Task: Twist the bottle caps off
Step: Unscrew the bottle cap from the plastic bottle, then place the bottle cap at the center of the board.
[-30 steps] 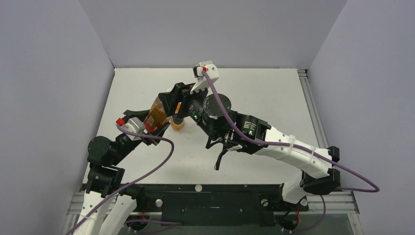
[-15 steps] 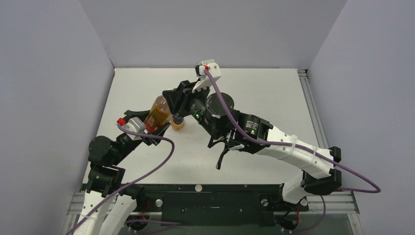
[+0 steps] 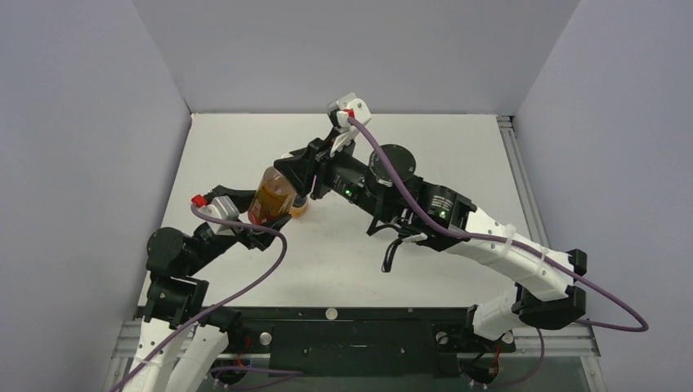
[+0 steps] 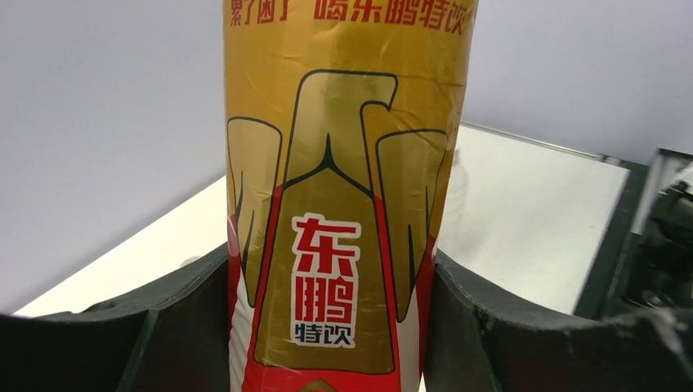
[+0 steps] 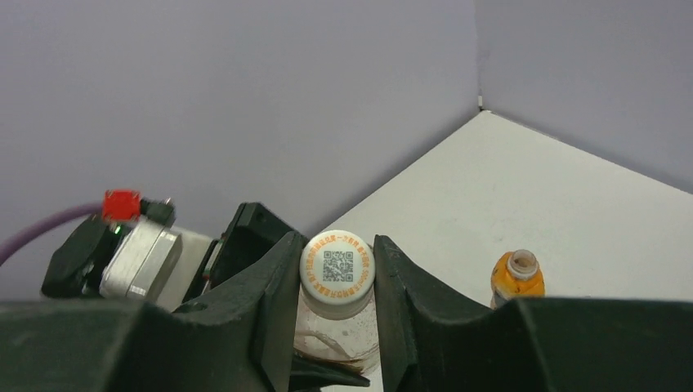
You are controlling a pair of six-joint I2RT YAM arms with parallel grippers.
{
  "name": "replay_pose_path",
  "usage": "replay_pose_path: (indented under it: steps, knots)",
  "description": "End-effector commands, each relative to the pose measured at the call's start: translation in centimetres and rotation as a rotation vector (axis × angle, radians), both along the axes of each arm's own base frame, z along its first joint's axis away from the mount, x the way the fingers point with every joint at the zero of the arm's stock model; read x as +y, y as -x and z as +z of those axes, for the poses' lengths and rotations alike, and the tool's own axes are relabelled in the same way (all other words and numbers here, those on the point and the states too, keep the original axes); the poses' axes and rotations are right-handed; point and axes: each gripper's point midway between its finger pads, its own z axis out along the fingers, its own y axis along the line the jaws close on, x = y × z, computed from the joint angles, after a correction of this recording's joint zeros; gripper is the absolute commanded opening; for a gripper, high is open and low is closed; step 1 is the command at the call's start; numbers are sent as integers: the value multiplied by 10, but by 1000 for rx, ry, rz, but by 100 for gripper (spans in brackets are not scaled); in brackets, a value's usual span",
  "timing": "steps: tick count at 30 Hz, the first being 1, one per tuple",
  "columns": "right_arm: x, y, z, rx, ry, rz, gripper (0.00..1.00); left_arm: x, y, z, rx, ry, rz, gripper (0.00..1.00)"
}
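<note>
The left gripper (image 4: 335, 314) is clamped around the lower body of the reddish-brown bottle (image 4: 343, 188) (gold and red label, Chinese lettering). It holds the bottle leaning over the desk (image 3: 441, 163), toward the left edge and about midway between the near and far edges. The right gripper (image 5: 336, 284) is pinched tight on the bottle's white cap (image 5: 337, 263), one finger on each side. Just beside it the orange bottle (image 5: 516, 284) stands upright on the desk, its neck open.

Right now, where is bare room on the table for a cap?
Free: the far right of the white table, between the right arm and the metal rail; also the near middle. Crowded: centre-left, where the left gripper holds the gold-labelled brown bottle, the right gripper clamps its white round cap, beside the small orange bottle.
</note>
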Motion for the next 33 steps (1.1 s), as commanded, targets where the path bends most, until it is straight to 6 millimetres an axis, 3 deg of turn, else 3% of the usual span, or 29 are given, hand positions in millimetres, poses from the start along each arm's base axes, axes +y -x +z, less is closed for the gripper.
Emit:
replay_pose_path:
  steps: [1,4,9,13,16,19,21,22,23,24,25,26,27,28,29,31,32,33]
  knots:
    - [-24,65,61,-248,-88,364,0,-28,51,19,16,34,-303,0]
    - [-38,90,68,-307,-96,494,0,-33,64,22,50,46,-371,0]
    - [-46,97,64,-318,-94,554,0,-38,82,26,77,29,-475,0]
    - [-48,96,63,-318,-79,572,0,-40,87,17,132,15,-508,0]
    - [-62,79,64,-318,-65,493,0,-39,88,15,127,11,-505,0]
    - [-91,35,56,-266,-24,252,0,-39,88,11,134,9,-504,0]
    - [-118,-8,37,-196,29,34,0,-39,88,10,135,7,-504,0]
    - [-135,-36,17,-140,71,-81,0,-39,88,10,129,6,-505,0]
    - [-163,-67,7,-99,87,-244,0,-39,87,9,131,6,-504,0]
    - [-174,-83,-17,-30,112,-313,0,-39,87,9,129,6,-504,0]
    - [-205,-108,-29,8,120,-449,0,-39,86,8,131,6,-503,0]
    - [-213,-121,-60,77,135,-500,0,-39,86,8,128,6,-502,0]
    - [-238,-136,-74,109,138,-592,0,-39,86,7,129,6,-501,0]
    - [-245,-145,-104,165,144,-633,0,-39,86,7,124,7,-500,0]
    - [-265,-155,-126,201,151,-703,0,-39,86,7,122,8,-497,0]
    - [-286,-165,-175,292,144,-787,0,-38,87,9,112,10,-492,0]
    - [-293,-168,-183,299,131,-820,0,-38,87,10,108,10,-490,0]
    - [-303,-170,-206,337,143,-855,0,-38,87,11,107,10,-490,0]
